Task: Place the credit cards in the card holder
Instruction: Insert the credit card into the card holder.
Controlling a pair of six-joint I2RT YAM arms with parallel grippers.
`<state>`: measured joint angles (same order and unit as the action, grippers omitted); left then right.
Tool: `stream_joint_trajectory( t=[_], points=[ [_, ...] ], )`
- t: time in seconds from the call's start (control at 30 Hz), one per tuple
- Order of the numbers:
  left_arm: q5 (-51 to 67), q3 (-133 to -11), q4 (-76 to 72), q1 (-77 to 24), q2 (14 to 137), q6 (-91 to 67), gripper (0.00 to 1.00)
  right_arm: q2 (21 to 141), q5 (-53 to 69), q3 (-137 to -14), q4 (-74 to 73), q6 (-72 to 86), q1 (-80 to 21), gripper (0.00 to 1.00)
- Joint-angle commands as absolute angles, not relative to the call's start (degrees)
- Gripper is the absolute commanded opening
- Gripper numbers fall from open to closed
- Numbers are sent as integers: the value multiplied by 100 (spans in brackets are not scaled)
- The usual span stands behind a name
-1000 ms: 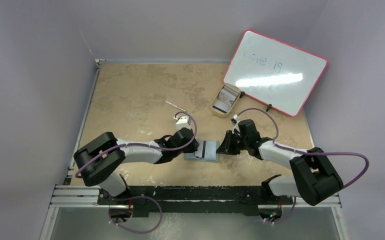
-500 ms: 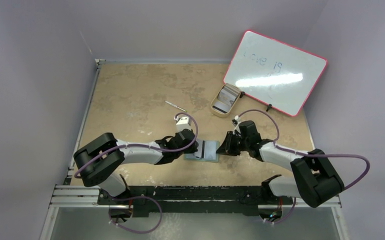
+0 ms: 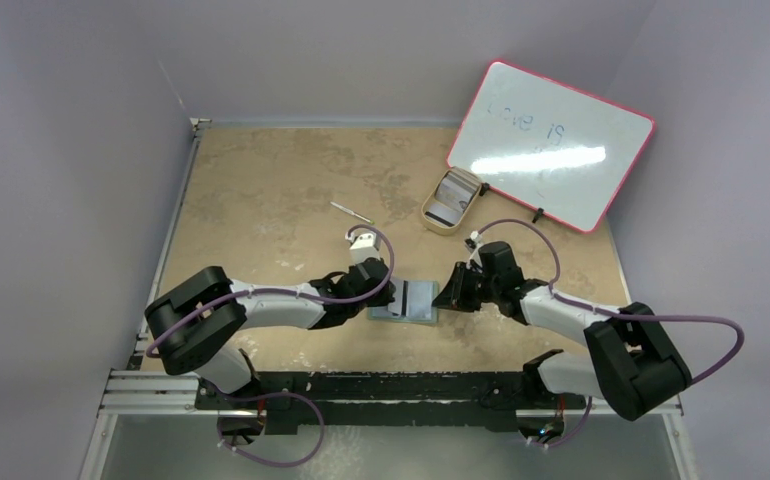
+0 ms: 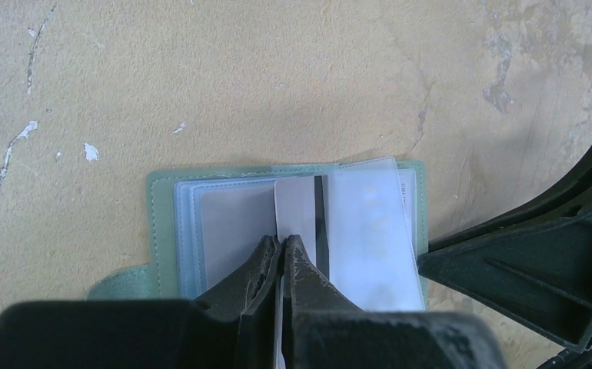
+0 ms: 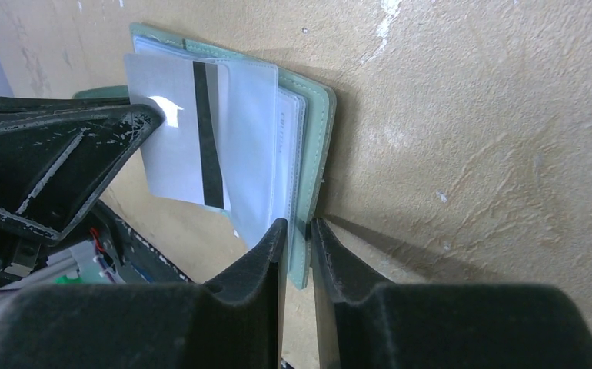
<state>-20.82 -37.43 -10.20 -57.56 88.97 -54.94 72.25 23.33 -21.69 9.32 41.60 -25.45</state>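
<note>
The grey-green card holder [image 3: 417, 300] lies open on the table between both arms, its pale blue-grey pockets [image 4: 224, 223] facing up. My left gripper [image 4: 283, 244] is shut on a white credit card [image 4: 297, 211] with a dark stripe, and the card's far end sits among the clear pocket sleeves. My right gripper [image 5: 297, 227] is shut on the holder's green cover edge [image 5: 316, 131] at its right side. The same card [image 5: 170, 138] stands out to the left in the right wrist view. More credit cards [image 3: 449, 197] sit stacked in a beige tray.
The beige oval tray [image 3: 431, 220] stands at the back right, next to a pink-edged whiteboard [image 3: 551, 145] that overhangs the table corner. A thin white pen [image 3: 351, 212] lies behind the left arm. Grey walls close the table on three sides.
</note>
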Motion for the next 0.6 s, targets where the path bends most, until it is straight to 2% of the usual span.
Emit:
stream_joint_trajectory(
  t=[0.0, 0.43, 0.57],
  points=[
    [-2021, -3618, -1071, -5783, 8945, -5723, 0, 7209, 2609, -2218, 1179, 4227, -2577, 19],
    [-2002, -3299, -1722, -5779, 9009, -6252, 0, 6425, 2178, -2361, 638, 4433, -2584, 32],
    [-1999, -3268, -1783, -5790, 9058, -6354, 0, 6546, 2171, -2360, 708, 4433, -2585, 32]
  ],
)
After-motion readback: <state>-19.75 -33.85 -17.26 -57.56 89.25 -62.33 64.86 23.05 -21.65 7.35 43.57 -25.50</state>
